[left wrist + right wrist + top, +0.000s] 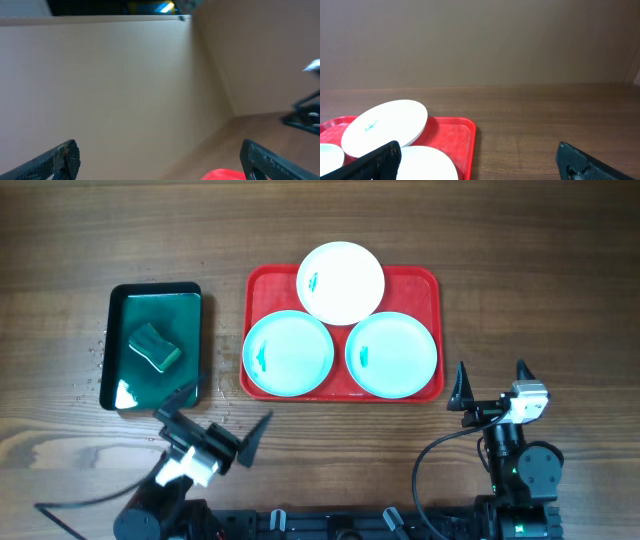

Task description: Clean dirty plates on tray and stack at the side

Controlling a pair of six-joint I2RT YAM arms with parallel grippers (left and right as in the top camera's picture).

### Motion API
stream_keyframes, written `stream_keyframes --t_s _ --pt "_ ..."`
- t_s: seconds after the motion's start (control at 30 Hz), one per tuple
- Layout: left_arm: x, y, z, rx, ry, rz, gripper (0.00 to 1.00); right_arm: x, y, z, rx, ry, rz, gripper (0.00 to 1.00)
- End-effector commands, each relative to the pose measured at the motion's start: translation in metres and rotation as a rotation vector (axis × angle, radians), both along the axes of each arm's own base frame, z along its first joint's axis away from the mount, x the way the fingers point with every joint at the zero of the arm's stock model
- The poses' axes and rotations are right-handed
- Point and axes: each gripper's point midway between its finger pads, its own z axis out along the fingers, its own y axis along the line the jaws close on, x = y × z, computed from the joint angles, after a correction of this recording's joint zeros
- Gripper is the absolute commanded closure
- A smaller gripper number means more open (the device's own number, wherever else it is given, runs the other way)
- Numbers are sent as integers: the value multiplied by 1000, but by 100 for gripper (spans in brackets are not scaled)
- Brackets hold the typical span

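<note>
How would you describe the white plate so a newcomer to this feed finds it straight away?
Look for the red tray in the middle of the wooden table. The white plate sits at the centre of its edge farthest from the robot, overhanging the rim. It is the only white one; the two plates nearer the robot are pale turquoise.

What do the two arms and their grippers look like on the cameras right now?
The left arm and right arm are black, each with a white block behind its gripper. The left gripper and right gripper each have two black pointed fingers, rough-textured in the wrist views. A thin black cable loops beside the right arm. No readable markings.
</note>
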Motion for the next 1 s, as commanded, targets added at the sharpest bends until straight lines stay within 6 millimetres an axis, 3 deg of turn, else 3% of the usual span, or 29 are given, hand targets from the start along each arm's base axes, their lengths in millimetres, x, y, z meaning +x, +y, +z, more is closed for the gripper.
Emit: stream_keyframes --t_s 0.0,0.13,0.2,0.27,0.4,0.43,0.5,0.57,0.63,0.7,0.83,0.97 --pt "23 31 30 -55 76 207 0 0 2 -1 14 3 16 0" --pt "67 48 30 -46 496 313 0 0 2 -1 14 2 16 0" --pt "85 45 28 2 685 302 0 0 2 -1 14 3 16 0" --pt "96 39 24 20 798 264 0 0 2 -1 14 3 16 0" --pt "112 28 -6 35 972 185 0 0 2 -1 14 2 16 0" --pt "120 35 -16 -3 1024 227 0 0 2 -1 14 2 16 0" --pt "141 83 -34 -240 1169 523 0 0 2 -1 14 3 16 0" --pt "145 136 -51 -390 1291 817 0 0 2 -1 14 3 16 0" --pt "147 163 -59 -455 1359 939 0 0 2 -1 14 3 16 0" --pt "156 170 -71 -505 1410 924 0 0 2 -1 14 3 16 0" --pt "162 158 -101 -499 1545 857 0 0 2 -1 14 3 16 0" --pt "159 193 -135 -773 1598 1113 0 0 2 -1 14 3 16 0"
